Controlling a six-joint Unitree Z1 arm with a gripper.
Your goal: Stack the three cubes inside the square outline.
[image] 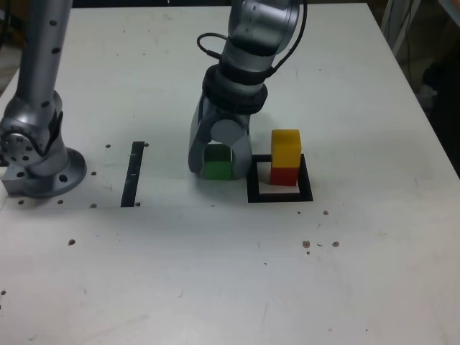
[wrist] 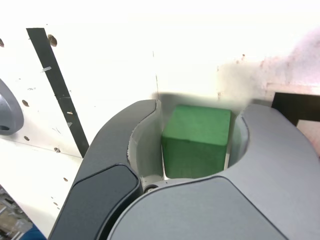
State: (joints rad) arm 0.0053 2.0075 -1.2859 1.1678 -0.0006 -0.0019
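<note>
A green cube [image: 217, 168] rests on the white table, just to the exterior view's left of the square outline [image: 280, 195]. My gripper [image: 218, 171] is down around it, one jaw on each side. In the wrist view the green cube [wrist: 197, 140] sits between the grey jaws of the gripper [wrist: 200, 107], which are not yet closed on it. Inside the outline stands a red cube [image: 284, 176] with a yellow cube [image: 285, 147] stacked on top. A corner of the outline [wrist: 295, 107] shows in the wrist view.
A narrow black strip [image: 133, 172] [wrist: 55, 85] lies on the table between the gripper and the arm's round base [image: 36, 158] at the exterior view's left. Small screw holes dot the white tabletop [image: 215, 273].
</note>
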